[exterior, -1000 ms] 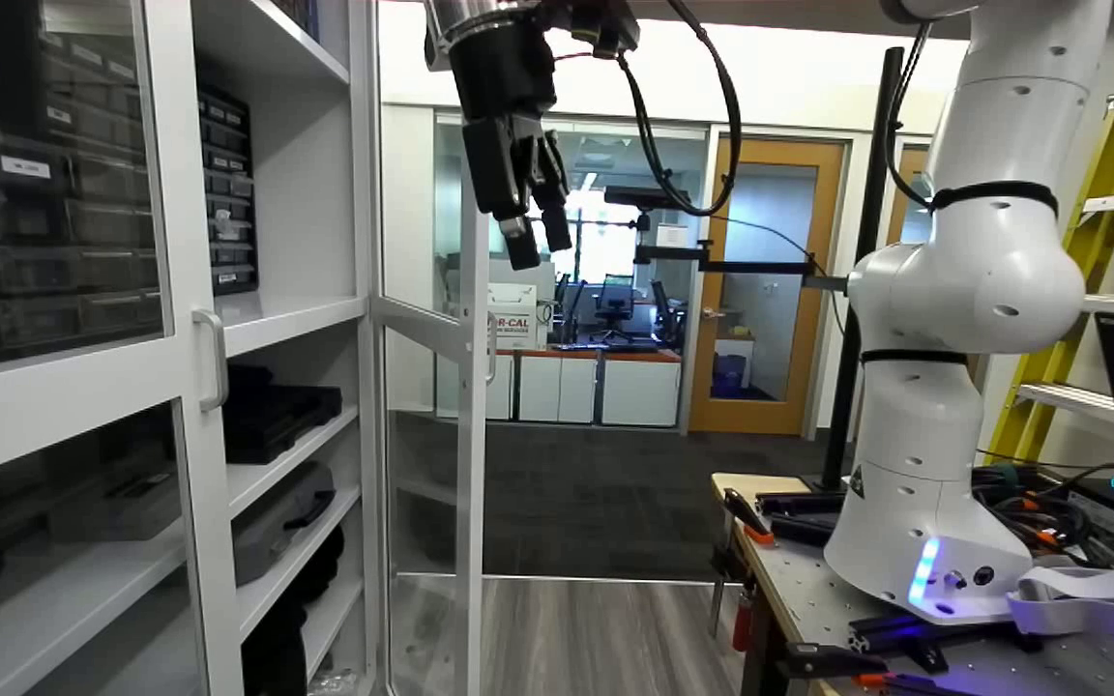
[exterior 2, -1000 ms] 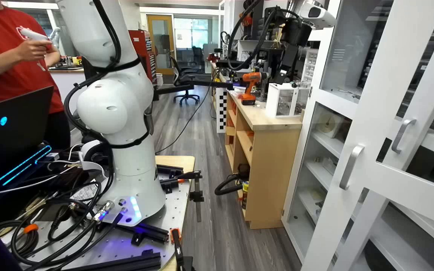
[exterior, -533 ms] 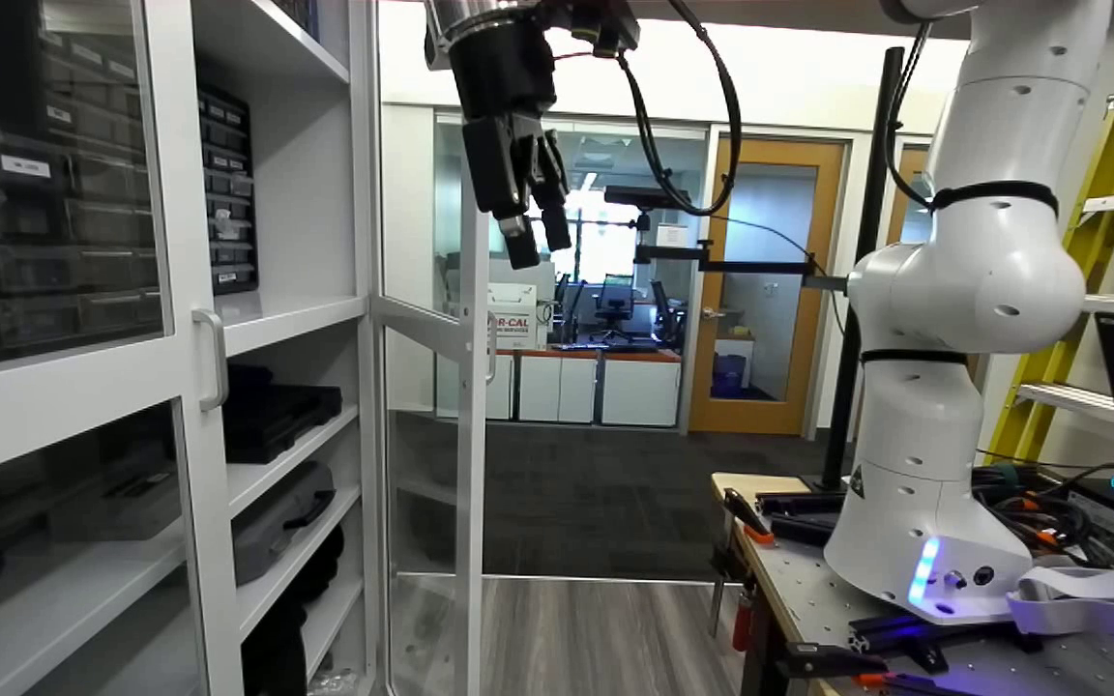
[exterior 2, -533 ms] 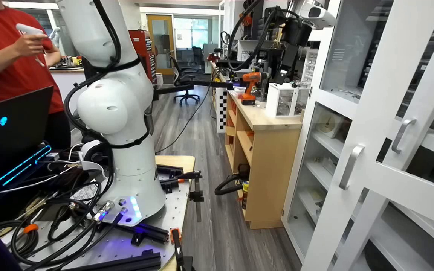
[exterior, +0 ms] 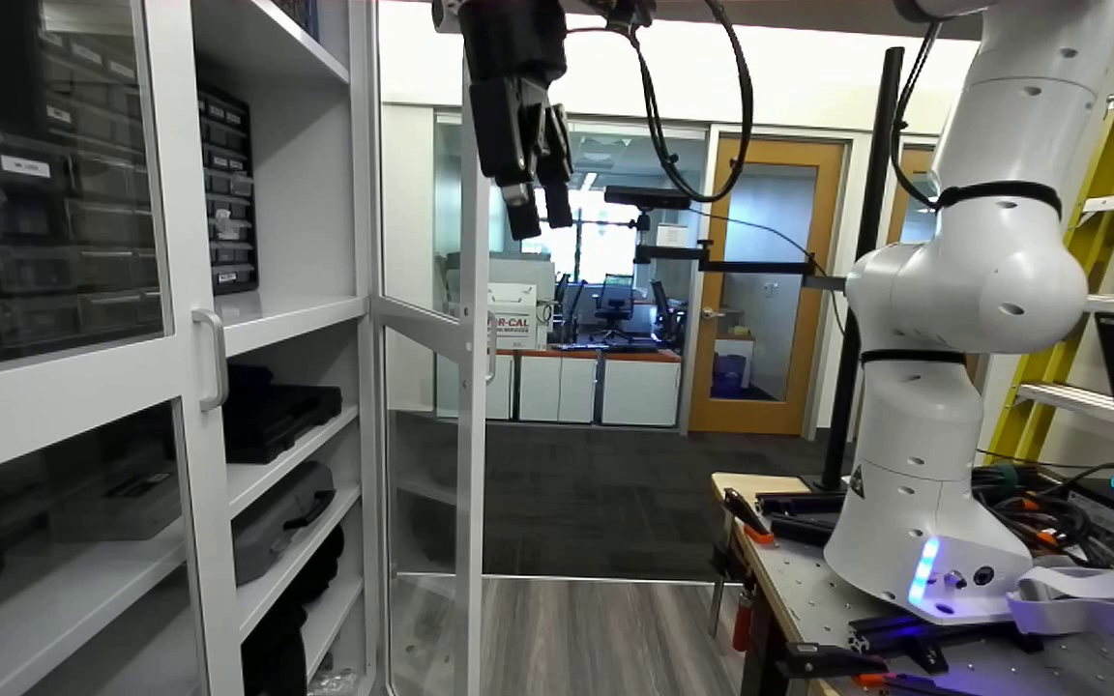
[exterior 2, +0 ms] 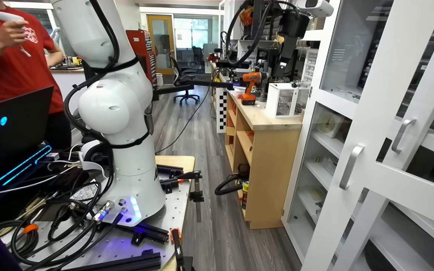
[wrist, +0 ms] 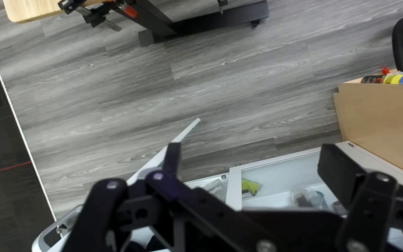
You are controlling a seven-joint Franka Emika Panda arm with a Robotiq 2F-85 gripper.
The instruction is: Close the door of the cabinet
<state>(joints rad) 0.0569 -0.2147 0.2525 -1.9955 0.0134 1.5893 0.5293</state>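
Observation:
The cabinet is white-framed with glass panes. One cabinet door stands swung out. The open door also shows in an exterior view with its handle, and slantwise in the wrist view. The second door looks shut or nearly so and also shows in the wrist view. My gripper points down, high up beside the open door's edge. Its fingers are wide apart and empty in the wrist view. I cannot tell whether it touches the door.
The robot's table stands opposite the cabinet. A wooden workbench with a drill adjoins the cabinet. Shelves show inside the opening. A person in red stands behind a laptop.
My gripper has risen and shifted slightly to the right in an exterior view, mostly in the last half second. The cabinet doors have not moved. The person's hand has moved a little.

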